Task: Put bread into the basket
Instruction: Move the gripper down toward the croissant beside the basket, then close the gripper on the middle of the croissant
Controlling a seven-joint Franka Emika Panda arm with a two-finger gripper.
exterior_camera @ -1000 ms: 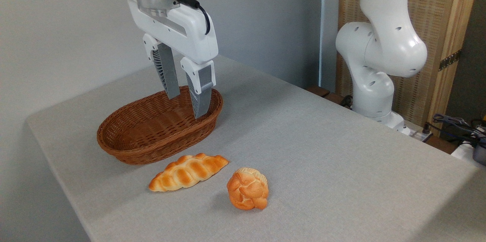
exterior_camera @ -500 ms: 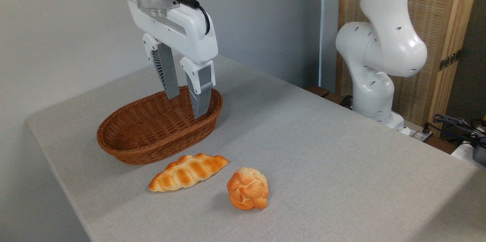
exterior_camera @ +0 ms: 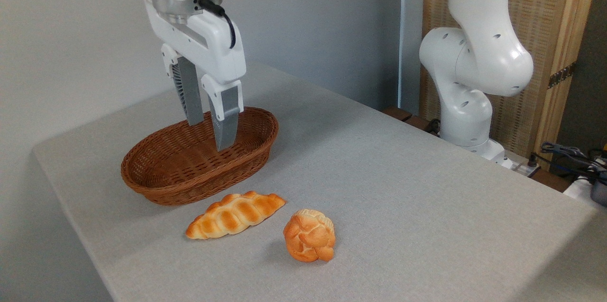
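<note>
Above the basket (exterior_camera: 199,160) the pincer (exterior_camera: 210,133) hung with its fingers wide apart, holding nothing. On the desk (exterior_camera: 403,188), just in front of the basket, lay the bread (exterior_camera: 234,214), beside a round bun (exterior_camera: 309,235).

The gripper (exterior_camera: 211,135) has shifted left over the basket (exterior_camera: 156,189).

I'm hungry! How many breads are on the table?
2. The long braided loaf lies just in front of the basket; the round knotted bun sits right of it. The basket looks empty.
</note>
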